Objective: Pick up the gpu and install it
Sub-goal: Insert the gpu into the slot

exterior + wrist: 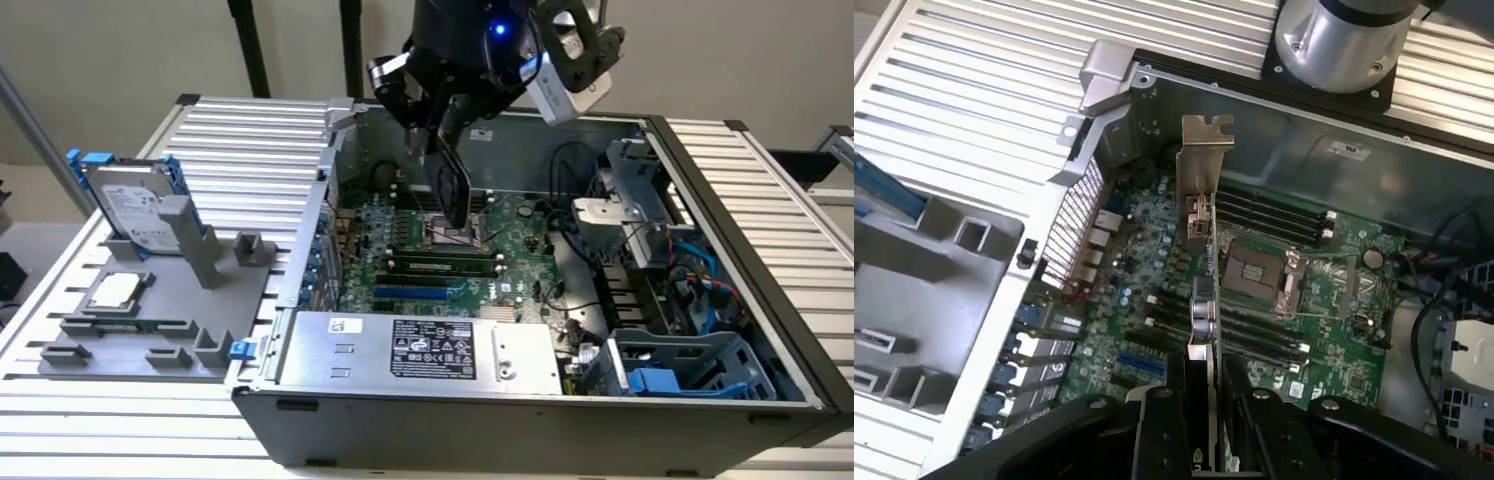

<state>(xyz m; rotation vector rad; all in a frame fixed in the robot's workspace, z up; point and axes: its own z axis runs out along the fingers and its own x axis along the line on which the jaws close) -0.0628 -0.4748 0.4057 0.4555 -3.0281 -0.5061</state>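
The gpu (451, 192) hangs on edge above the open computer case, a thin dark card held from above. In the wrist view the gpu (1202, 270) runs away from the camera, its silver bracket (1206, 150) at the far end, over the green motherboard (1154, 250). My gripper (434, 118) is shut on the card's near end, and its black fingers (1154, 430) press against both faces of the card. The card is above the board, apart from it, beside the CPU socket (1259, 275).
The open case (721, 250) holds the motherboard (521, 240), a power supply (427, 345), cables and a blue drive cage (674, 375). On the exterior view's left, a grey fixture (147, 320) carries a silver hard drive (134, 205) in a blue frame and a CPU (114, 292).
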